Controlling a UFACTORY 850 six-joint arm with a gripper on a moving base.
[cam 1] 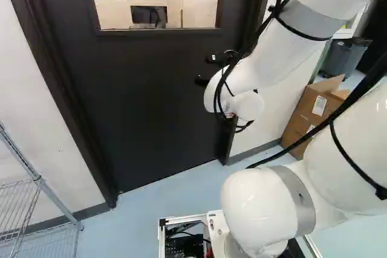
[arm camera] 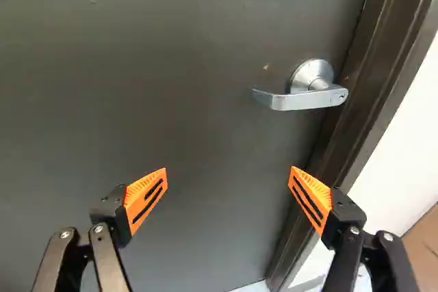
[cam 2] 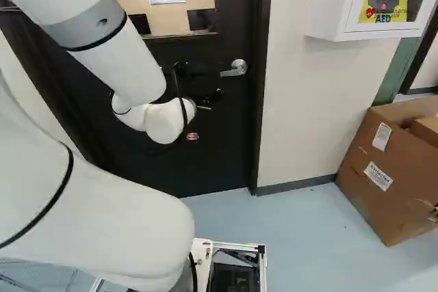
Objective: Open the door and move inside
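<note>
Short of the lever handle (arm camera: 304,101), the gripper (cam 1: 207,70) has its jaws spread wide, the orange pads (arm camera: 146,198) well apart with only dark door (arm camera: 198,100) showing between them. The handle lies ahead, nearer the finger on the frame's side; beside it, the door meets its frame (arm camera: 375,87), shut.

Lt-blue flr (cam 2: 315,237), cream wall (cam 2: 301,100) w/ wht cab (cam 2: 334,5), cardbd boxes (cam 2: 390,210), wire rack (cam 1: 39,179), lit rm (cam 1: 193,7) thru window (cam 1: 157,30).

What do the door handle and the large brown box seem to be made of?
The door handle looks like smooth, silvery metal, by its bright highlights; which metal is unclear. The large brown box seems matte cardboard, by its open flaps.
</note>
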